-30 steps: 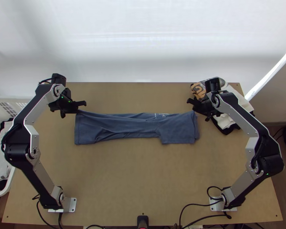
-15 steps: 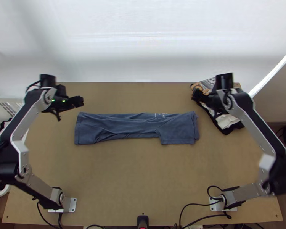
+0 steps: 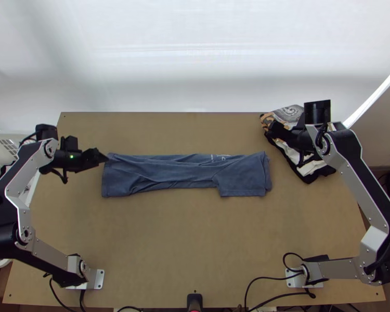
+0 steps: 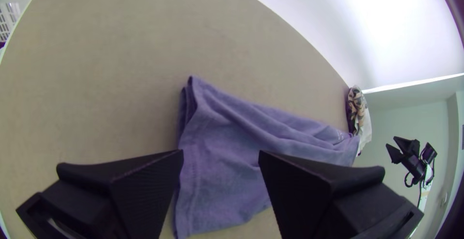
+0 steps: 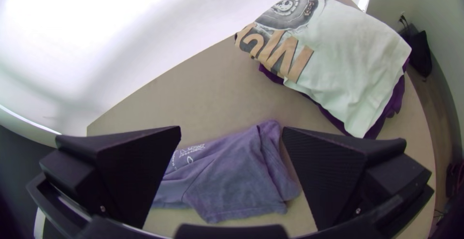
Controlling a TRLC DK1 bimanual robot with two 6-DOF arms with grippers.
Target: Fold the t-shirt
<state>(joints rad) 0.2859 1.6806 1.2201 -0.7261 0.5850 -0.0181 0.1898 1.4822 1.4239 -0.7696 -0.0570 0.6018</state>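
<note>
The t-shirt (image 3: pixel 184 171) was laid in a long, creased strip on the table (image 3: pixel 184 234) between the left hand (image 4: pixel 221 154) and the right hand (image 5: pixel 232 130) – both held with fingers apart, no cloth clamped. The lengthwise fold was judged done, with the crosswise fold in hand; for that, the hem end beside the left hand would need to be gripped – both layers together – and carried toward the sleeve end.
</note>
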